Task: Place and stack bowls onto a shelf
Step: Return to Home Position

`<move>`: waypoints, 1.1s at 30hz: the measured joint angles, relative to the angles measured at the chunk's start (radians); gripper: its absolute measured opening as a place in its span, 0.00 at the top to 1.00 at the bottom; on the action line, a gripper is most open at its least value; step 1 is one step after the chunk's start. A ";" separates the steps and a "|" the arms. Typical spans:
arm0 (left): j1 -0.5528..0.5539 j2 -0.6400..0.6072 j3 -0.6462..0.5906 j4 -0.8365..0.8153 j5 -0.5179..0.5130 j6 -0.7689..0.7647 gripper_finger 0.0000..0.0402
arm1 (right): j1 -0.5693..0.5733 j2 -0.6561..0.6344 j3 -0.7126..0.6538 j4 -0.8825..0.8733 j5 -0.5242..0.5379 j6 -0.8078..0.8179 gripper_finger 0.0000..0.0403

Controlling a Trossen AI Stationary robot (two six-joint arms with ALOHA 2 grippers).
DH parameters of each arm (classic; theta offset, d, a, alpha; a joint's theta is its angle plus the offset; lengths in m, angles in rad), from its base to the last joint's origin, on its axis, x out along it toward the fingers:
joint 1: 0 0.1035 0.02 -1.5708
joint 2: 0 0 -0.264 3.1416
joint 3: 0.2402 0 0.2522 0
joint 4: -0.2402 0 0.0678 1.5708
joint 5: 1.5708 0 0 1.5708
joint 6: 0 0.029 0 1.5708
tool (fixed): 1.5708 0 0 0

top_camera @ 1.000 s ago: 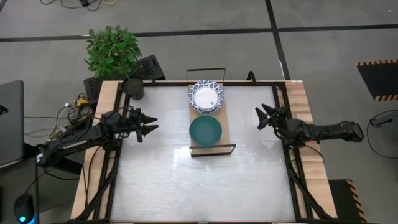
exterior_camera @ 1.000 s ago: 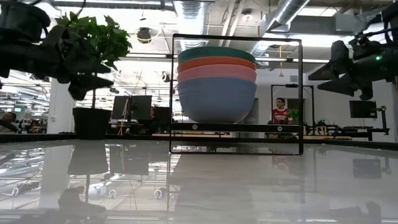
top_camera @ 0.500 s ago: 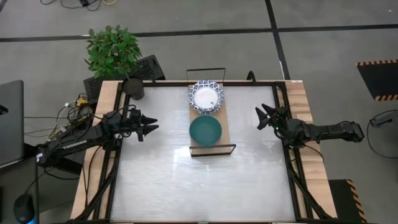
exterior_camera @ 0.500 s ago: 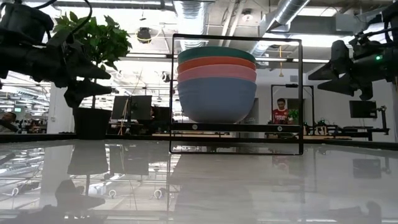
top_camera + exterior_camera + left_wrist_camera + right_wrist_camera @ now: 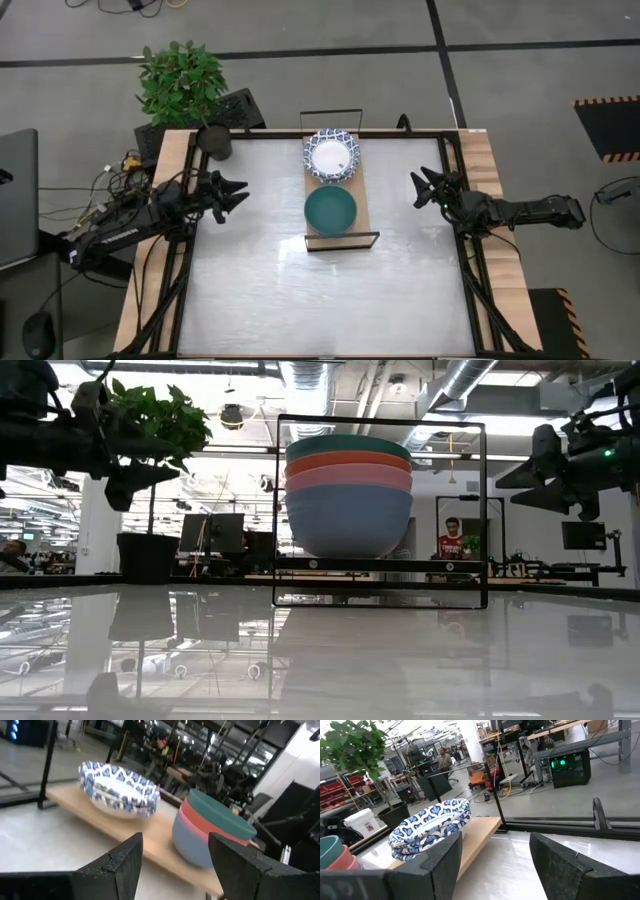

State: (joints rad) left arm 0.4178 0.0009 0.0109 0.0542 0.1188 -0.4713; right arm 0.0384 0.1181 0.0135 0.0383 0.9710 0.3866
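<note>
Hovering near the left edge of the desk [image 5: 300,290], our left hand [image 5: 230,193], spread and empty like the right hand [image 5: 424,187] waiting opposite, leaves on the shelf [image 5: 362,200] the stacked bowls [image 5: 348,510], which we judge stiff, slick, breakable and best pinched by the rim.

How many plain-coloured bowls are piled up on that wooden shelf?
4, nested in one pile: green bowl on top, then orange bowl, pink bowl, blue bowl lowest. The patterned pile beside them isn't counted.
</note>
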 joint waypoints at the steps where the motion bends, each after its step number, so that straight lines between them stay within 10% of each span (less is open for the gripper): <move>1: -0.005 0.000 0.000 -0.011 -0.002 0.000 0.48 | 0.000 0.000 0.000 0.000 -0.001 0.000 0.36; 33: -0.085 -0.001 -0.003 -0.011 -0.218 0.041 0.48 | 0.000 0.000 0.000 0.000 -0.001 -0.002 0.36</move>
State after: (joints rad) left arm 0.3325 0.0002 0.0074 0.0435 -0.0990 -0.4305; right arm 0.0387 0.1181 0.0135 0.0383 0.9703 0.3843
